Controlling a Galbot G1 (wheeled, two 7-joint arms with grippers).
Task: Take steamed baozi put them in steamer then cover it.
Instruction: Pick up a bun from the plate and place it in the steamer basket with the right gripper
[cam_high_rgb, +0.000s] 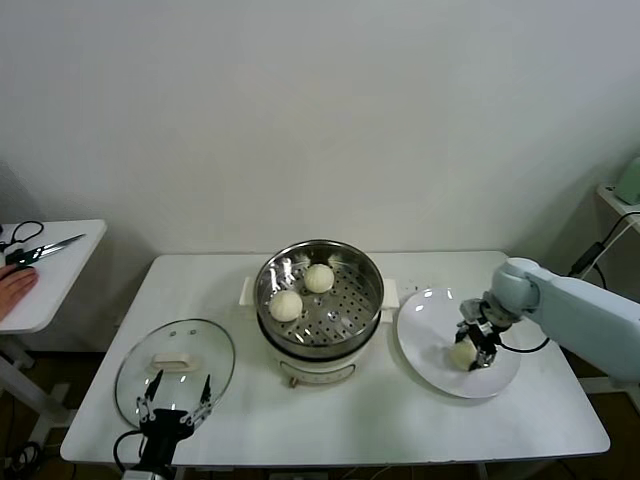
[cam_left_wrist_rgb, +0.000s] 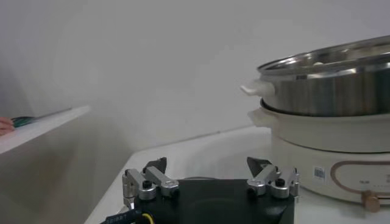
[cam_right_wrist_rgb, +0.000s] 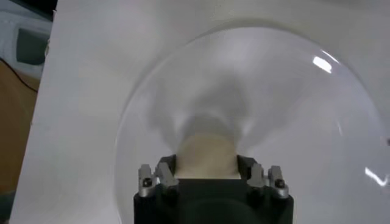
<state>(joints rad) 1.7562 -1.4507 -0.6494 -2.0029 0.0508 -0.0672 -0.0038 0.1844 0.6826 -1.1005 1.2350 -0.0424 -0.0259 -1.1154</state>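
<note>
The right gripper (cam_high_rgb: 472, 352) is down on the white plate (cam_high_rgb: 425, 340) at the right end of the white table (cam_high_rgb: 400, 420), its fingers closed in around a steamed baozi (cam_high_rgb: 462, 353) that sits on the plate; from the right wrist camera the cream bun (cam_right_wrist_rgb: 206, 155) fills the gap between the two dark fingers, pressed on both sides. That plate lies just beside the steamer (cam_high_rgb: 320, 262), which stands in the middle of the table on its white pot base (cam_high_rgb: 318, 372). Two more baozi are already inside the shiny basket, resting on the perforated floor: one (cam_high_rgb: 286, 305) toward the left and nearer the front, the other (cam_high_rgb: 319, 278) a little farther back, the two close but apart. The cover (cam_high_rgb: 175, 370), a clear glass lid with a white handle, lies flat on the table to the left of the steamer, near the front edge. The left gripper (cam_high_rgb: 176, 405) waits low at that front-left corner, over the near rim of the lid, its fingers spread wide and holding nothing. Off to the far left a small side table (cam_high_rgb: 50, 285) carries a pair of scissors (cam_high_rgb: 30, 245), and a person's hand (cam_high_rgb: 14, 288) rests on its edge
</note>
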